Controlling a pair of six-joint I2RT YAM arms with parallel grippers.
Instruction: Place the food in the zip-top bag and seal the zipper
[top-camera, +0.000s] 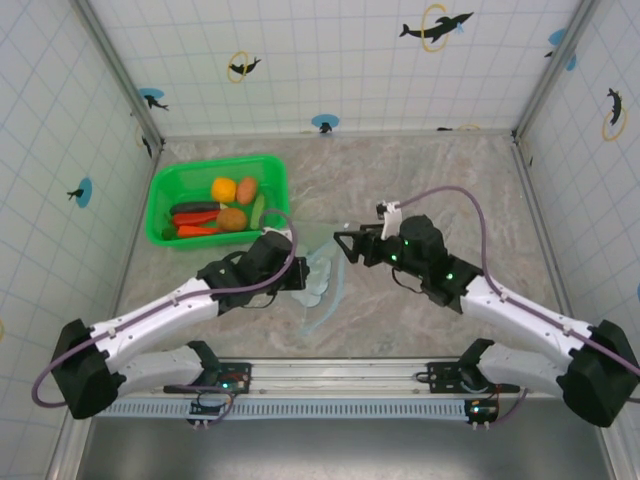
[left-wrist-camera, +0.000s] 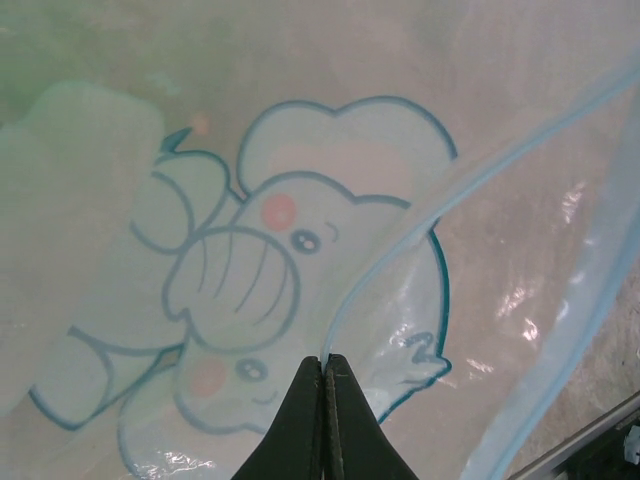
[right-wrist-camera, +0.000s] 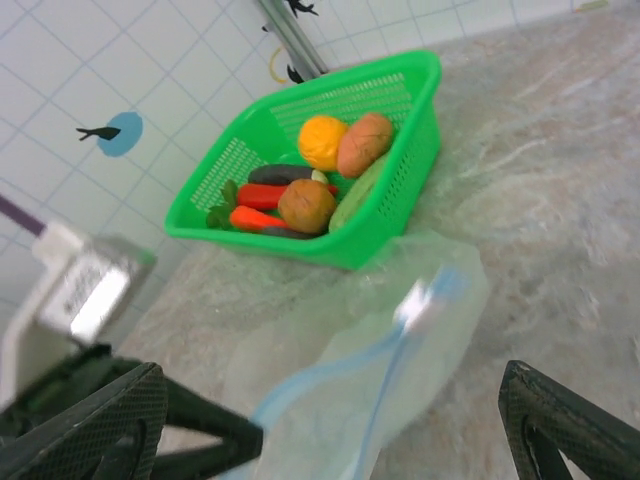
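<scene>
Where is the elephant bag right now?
In the top view, the elephant bag lies mid-table, front-right of the green basket, its edge pinched by the left pincer.

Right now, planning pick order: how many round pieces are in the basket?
3: yellow ball and tan ball side by side, brown ball nearer the bag; more may hide beneath.

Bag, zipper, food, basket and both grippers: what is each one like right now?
zip-top bag: no food inside, one edge pinched.
zipper: not sealed, mouth open.
food: all in the green basket.
green basket: upright on the table, holding the food.
left gripper: shut on the zip-top bag at its zipper edge.
right gripper: open, holding nothing.
</scene>
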